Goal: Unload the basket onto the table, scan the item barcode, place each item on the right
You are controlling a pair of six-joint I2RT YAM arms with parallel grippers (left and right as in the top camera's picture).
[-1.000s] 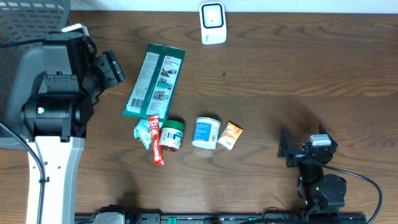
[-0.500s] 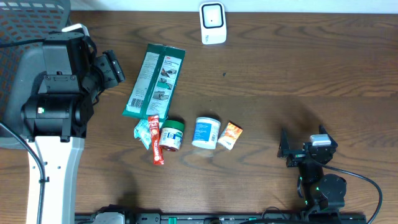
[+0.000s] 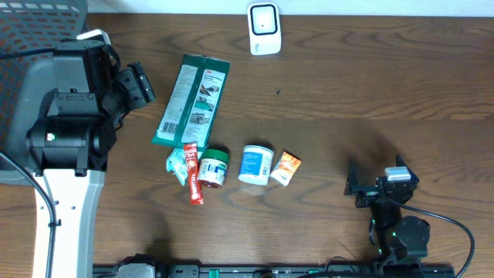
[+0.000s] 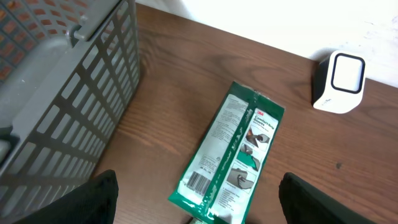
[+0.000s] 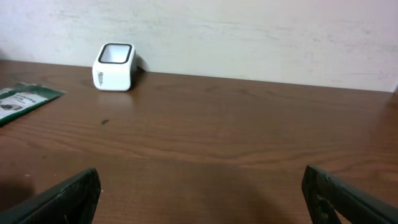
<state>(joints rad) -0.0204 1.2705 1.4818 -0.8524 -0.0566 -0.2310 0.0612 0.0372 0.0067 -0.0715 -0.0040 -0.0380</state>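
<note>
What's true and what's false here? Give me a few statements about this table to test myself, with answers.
1. The white scanner stands at the far edge of the table. True.
2. The left claw grips the green pouch. False: it is open and empty; the pouch lies flat on the table.
3. The white tub sits between the green-lidded jar and the orange sachet. True.
4. The right claw is shut. False: it is wide open, holding nothing.
</note>
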